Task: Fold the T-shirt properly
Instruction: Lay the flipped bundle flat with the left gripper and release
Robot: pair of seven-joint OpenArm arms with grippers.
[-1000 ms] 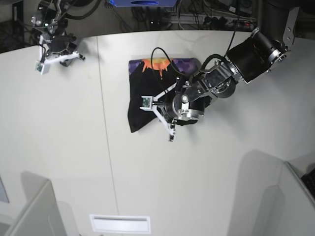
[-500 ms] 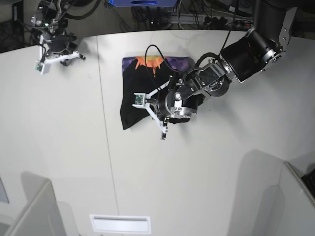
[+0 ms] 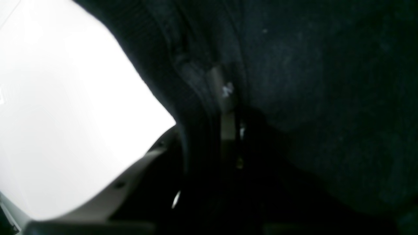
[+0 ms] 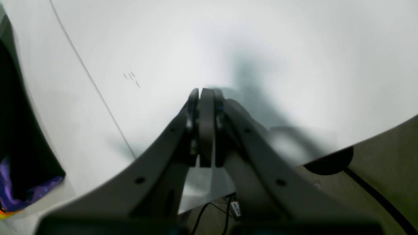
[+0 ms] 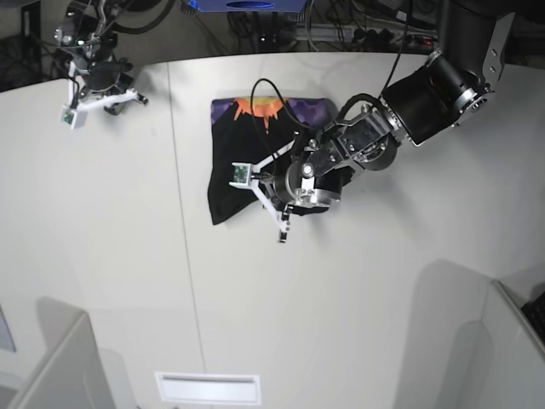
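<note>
White desk (image 5: 102,256) with a seam line; T-shirt (image 5: 230,183) lay near its far edge. Left end effector (image 5: 285,200) pinched the T-shirt; right end effector (image 4: 204,98), beyond the seam, was closed and empty.

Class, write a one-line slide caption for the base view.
Left gripper pinching the folded black T-shirt on the white table, while the shut right gripper waits at the far corner.

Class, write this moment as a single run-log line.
left gripper: shut on T-shirt, held above table | right gripper: shut, empty, parked at far corner | fold: unfinished
</note>
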